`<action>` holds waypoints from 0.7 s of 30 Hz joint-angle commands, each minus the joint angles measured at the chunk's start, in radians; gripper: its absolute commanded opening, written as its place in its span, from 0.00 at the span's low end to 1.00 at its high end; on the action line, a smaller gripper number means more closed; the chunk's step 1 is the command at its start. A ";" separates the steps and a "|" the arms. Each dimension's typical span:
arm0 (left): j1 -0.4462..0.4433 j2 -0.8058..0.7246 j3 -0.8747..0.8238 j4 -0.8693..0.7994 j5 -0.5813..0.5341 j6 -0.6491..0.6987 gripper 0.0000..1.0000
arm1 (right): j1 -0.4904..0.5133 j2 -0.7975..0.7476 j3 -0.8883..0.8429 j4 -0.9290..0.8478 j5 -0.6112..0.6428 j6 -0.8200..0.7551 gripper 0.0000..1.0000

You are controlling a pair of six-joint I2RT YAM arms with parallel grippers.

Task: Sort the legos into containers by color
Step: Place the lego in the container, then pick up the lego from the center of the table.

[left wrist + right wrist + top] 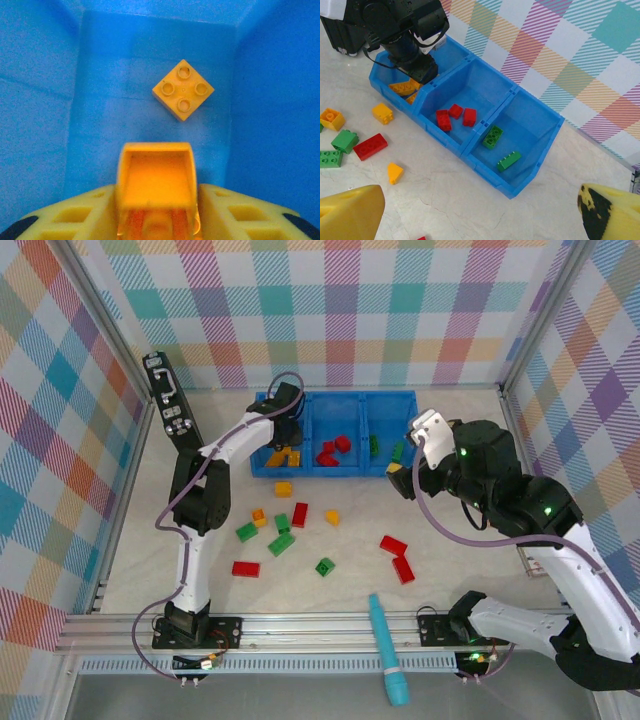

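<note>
**While left jaws flank an orange plastic brick (156, 180), right jaws gape**

Above the long blue plastic tray (545, 150)'s left-end compartment, I cannot tell whether those jaws grip the brick or merely touch it. A square yellow four-stud brick (183, 90) lies on that compartment's floor. Red bricks (455, 116) sit in the middle compartment, green ones (492, 136) in the right-end. Right jaws stand wide and empty near the tray's right end.

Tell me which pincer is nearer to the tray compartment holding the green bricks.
Right. The right pincer hangs by the front edge of the green-brick compartment. The left pincer, an orange brick between its fingers, is down in the end compartment on the opposite side.
</note>
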 commanded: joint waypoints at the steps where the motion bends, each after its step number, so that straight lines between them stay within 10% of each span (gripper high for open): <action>1: 0.002 -0.053 0.003 -0.004 0.000 0.013 0.52 | 0.007 -0.018 -0.004 0.026 0.007 -0.007 0.99; 14: -0.065 -0.307 0.009 -0.247 0.017 0.036 0.55 | 0.007 -0.019 -0.022 0.050 -0.016 0.005 0.99; 21: -0.262 -0.357 -0.165 -0.241 0.107 -0.152 0.58 | 0.011 -0.018 -0.022 0.050 -0.035 0.011 0.99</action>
